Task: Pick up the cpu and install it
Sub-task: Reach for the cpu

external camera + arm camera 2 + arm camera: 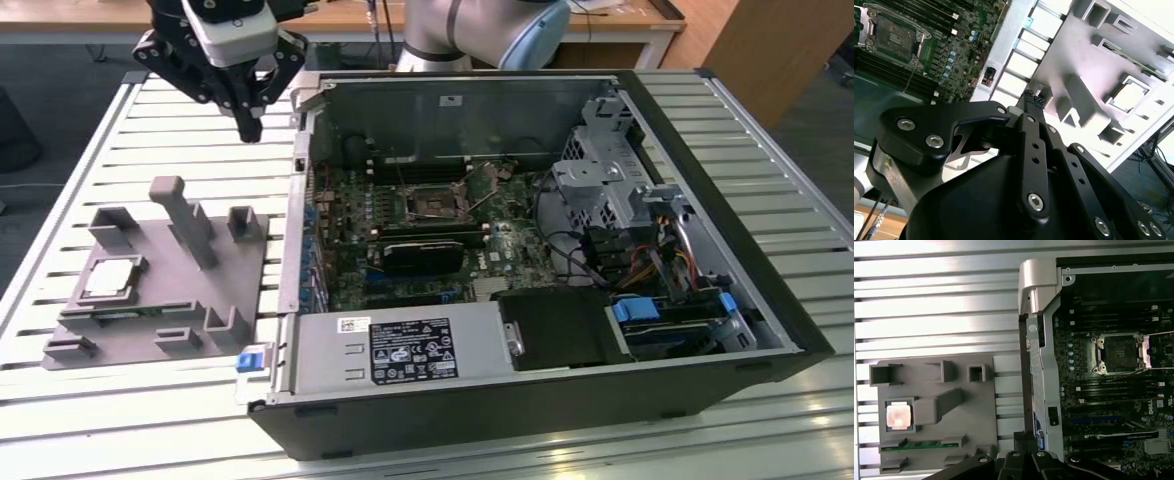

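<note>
Pick-up stage, not yet begun. The cpu (110, 280) lies untouched in its recess on the grey fixture (167, 285). The gripper (250, 132) hangs clenched and empty beside the computer case (561, 400), well apart from the chip. Judged: a grasp calls for parted fingers squared over the cpu.

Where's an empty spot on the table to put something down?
In the exterior view, bare slats of the table lie beyond the grey holder, though the gripper hangs near that patch. Another free strip runs along the table's near edge, in front of the holder and the computer case. Inside the case it is crowded.
</note>
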Robot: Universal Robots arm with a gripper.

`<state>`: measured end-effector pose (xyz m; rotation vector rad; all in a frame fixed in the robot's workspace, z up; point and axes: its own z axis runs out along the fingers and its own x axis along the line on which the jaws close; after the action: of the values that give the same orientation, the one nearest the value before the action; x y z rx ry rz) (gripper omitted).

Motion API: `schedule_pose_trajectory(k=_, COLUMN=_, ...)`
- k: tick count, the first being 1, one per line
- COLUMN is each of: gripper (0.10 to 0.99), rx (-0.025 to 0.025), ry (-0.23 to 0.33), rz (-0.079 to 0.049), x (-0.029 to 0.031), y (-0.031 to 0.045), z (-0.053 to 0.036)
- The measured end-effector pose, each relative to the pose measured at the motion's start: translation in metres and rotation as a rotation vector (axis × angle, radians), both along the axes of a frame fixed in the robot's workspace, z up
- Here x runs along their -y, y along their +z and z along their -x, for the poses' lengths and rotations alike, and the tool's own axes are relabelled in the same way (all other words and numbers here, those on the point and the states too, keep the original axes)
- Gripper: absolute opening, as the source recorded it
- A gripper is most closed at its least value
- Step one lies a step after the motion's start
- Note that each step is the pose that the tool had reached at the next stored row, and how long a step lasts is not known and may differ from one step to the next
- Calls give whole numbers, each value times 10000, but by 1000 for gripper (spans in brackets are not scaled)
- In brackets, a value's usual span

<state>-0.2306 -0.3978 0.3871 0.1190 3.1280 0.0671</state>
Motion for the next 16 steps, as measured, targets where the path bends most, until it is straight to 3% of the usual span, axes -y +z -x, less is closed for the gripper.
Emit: schedule_pose_trajectory(k=16, gripper=106, rx=-19, ry=-1, rz=0, x=0, y=-10, z=137)
